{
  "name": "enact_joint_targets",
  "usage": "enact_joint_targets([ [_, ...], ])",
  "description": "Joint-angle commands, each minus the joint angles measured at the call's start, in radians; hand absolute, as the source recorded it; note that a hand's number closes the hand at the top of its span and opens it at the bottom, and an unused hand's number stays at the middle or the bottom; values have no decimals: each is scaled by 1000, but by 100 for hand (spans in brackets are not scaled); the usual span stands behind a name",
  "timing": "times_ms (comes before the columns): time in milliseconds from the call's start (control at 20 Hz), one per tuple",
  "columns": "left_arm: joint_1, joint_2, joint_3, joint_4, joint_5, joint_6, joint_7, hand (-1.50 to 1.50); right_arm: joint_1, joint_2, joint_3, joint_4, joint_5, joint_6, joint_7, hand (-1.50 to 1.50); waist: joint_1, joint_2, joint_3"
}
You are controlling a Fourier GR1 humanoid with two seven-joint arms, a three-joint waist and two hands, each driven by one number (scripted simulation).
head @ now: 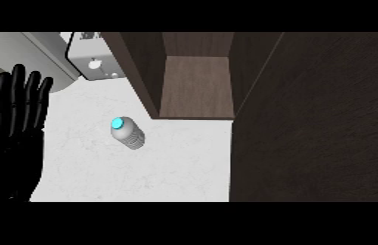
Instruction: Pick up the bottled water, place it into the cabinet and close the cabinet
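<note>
A small clear water bottle [126, 132] with a light blue cap stands on the white counter [155, 169], just left of and in front of the cabinet. The dark wood cabinet [196, 89] is open, its inner shelf bare. Its open door [306, 124] fills the right side of the view. My left hand [22, 119] rests open at the left edge, fingers up, well left of the bottle and not touching it. My right hand does not show.
A white appliance [92, 56] with a round knob sits at the back left beside the cabinet's side wall. A grey surface [44, 54] lies behind it at the far left.
</note>
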Motion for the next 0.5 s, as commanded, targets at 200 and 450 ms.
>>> enact_joint_targets([
  [200, 35, 31, 11, -82, 68, -63, 49, -150, 218, -40, -18, -85, -62, 103, 2, -150, -13, -2, 12],
  [450, 144, -72, -64, -84, 225, -12, 169, -150, 296, -40, 72, -169, -203, 190, 119, -150, -11, -5, 12],
])
